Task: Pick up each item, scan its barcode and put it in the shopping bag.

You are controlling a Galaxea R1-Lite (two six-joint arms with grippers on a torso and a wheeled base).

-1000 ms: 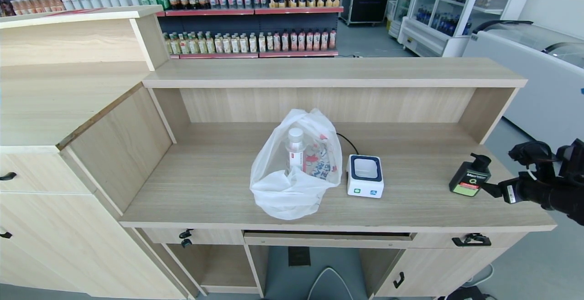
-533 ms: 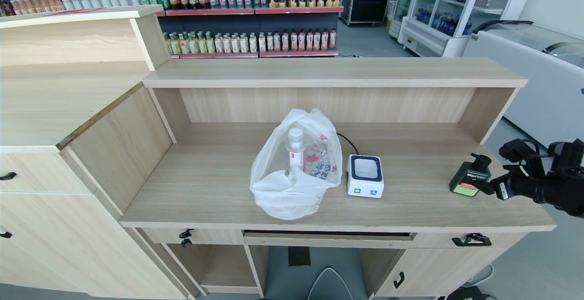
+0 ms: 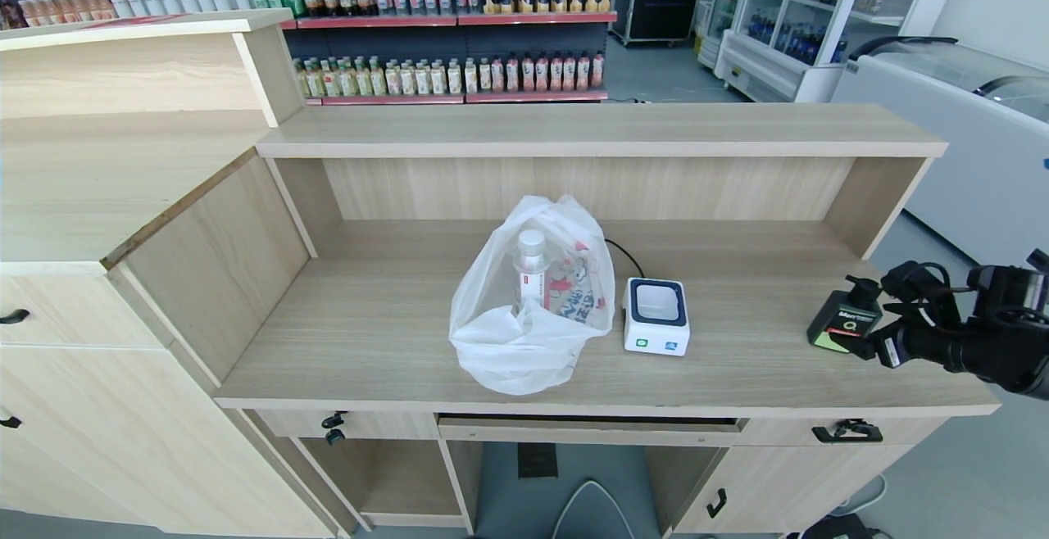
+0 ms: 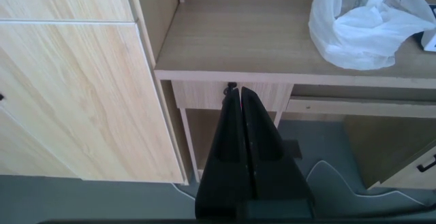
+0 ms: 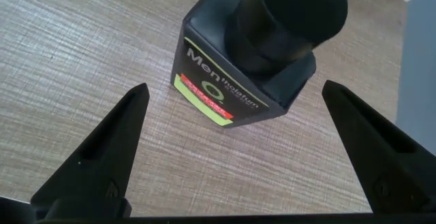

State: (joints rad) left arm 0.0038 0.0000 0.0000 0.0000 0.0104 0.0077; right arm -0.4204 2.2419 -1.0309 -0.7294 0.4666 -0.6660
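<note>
Where the wooden counter (image 3: pixel 393 318) runs widest, bare wood lies left of the bag up to the slanted side panel, and another open stretch separates the scanner from the dark bottle at the right end. A raised back wall and top shelf close off the far side; the near edge is open.

At the middle of the counter sits the white plastic shopping bag (image 3: pixel 524 342), its mouth open upward. Inside it a clear bottle (image 3: pixel 532 270) with a white cap and a red-and-white label stands upright, beside a packet with red and blue print too crumpled to read.

Just right of the bag, apart from it, is the small white scanner (image 3: pixel 656 316), its dark-framed window facing up and a black cable (image 3: pixel 627 256) leading from behind it toward the far wall.

Near the right edge stands the dark pump bottle (image 3: pixel 844 322), with a black pump head, white lettering and a green and red label. The right gripper (image 3: pixel 881 314) is level with it from the right, fingers spread wide, one on either side and neither touching it.

Higher than the counter, out past the near left edge, the left gripper (image 4: pixel 240 91) hangs with its fingers pressed together on nothing.
</note>
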